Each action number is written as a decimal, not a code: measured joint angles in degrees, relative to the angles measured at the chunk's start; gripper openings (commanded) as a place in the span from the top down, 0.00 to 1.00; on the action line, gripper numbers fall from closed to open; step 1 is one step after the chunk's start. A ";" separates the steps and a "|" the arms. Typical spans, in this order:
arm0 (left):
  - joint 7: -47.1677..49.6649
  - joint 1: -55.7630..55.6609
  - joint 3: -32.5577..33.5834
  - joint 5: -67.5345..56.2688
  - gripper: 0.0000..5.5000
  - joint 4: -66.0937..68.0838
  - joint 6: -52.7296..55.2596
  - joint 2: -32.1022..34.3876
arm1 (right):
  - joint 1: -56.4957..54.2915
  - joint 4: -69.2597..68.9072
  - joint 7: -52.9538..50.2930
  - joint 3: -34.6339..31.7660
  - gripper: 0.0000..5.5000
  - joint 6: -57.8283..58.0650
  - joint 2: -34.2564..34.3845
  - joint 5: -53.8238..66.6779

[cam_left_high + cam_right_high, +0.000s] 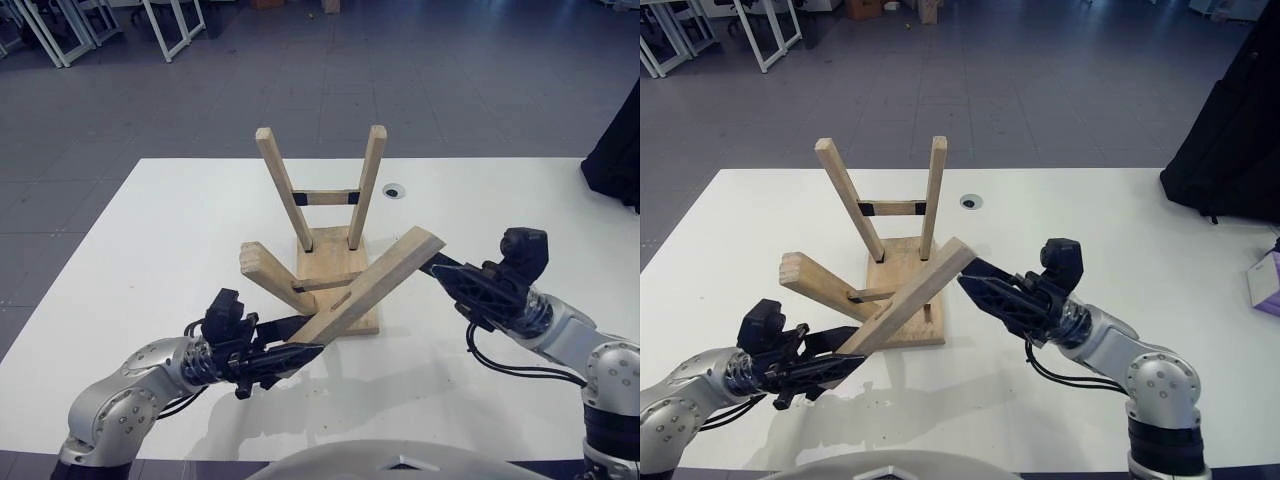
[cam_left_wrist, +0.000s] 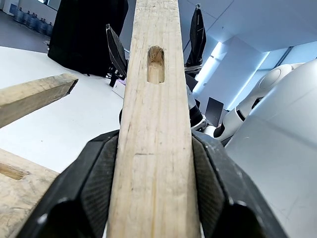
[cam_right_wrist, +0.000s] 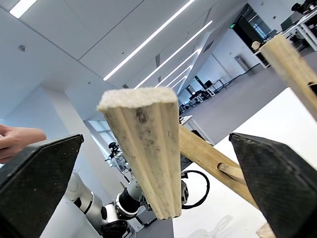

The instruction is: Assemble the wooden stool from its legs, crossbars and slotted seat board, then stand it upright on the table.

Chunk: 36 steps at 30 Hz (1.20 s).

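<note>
The slotted seat board [image 1: 335,265] lies flat on the white table [image 1: 150,250]. Two legs [image 1: 283,190] joined by a crossbar [image 1: 326,198] stand upright at its far end. A third leg [image 1: 268,272] leans out to the left with a short crossbar [image 1: 322,285] in it. My left gripper [image 1: 290,355] is shut on the lower end of a loose leg [image 1: 375,282], which slants up to the right over the board; its mortise hole [image 2: 155,63] faces the left wrist camera. My right gripper [image 3: 148,163] is open, its fingers [image 3: 34,173] set wide on either side of the leg's upper end [image 3: 143,144], apart from it.
A round cable hole [image 1: 393,189] lies in the table behind the stool. A black drape [image 1: 620,150] hangs at the far right, and a purple box [image 1: 1265,283] sits at the table's right edge. Bare table surface lies left and right of the stool.
</note>
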 measured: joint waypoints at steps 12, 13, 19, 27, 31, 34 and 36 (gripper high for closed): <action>1.08 -0.66 -2.70 0.65 0.63 -0.04 0.01 -1.87 | -0.43 -0.48 3.07 3.83 0.29 -0.30 0.97 -3.42; 1.12 -0.69 -2.71 0.66 0.63 -0.22 0.00 -2.08 | -0.63 -0.39 3.23 3.83 0.33 -0.35 0.97 -3.82; 1.58 -0.72 -3.78 1.20 0.63 -0.55 -0.10 -2.57 | -1.87 0.90 3.06 3.82 0.52 -0.56 1.06 -4.38; 3.08 -0.74 -3.78 0.51 0.54 -0.54 0.62 -3.36 | -2.08 0.89 3.67 3.62 0.62 -1.31 1.13 -4.95; 6.77 -2.67 -3.71 -1.86 0.42 0.61 3.43 -3.85 | -2.09 0.82 4.06 3.48 0.62 -3.13 1.49 -6.81; 8.42 -2.68 -3.67 -2.13 0.35 0.90 4.42 -3.91 | -2.03 0.26 5.73 2.36 0.62 -4.81 1.25 -8.29; 8.48 -1.84 -3.59 -1.96 0.35 0.62 4.51 -3.69 | -1.28 -0.19 9.59 1.25 0.62 -4.87 -1.37 -9.96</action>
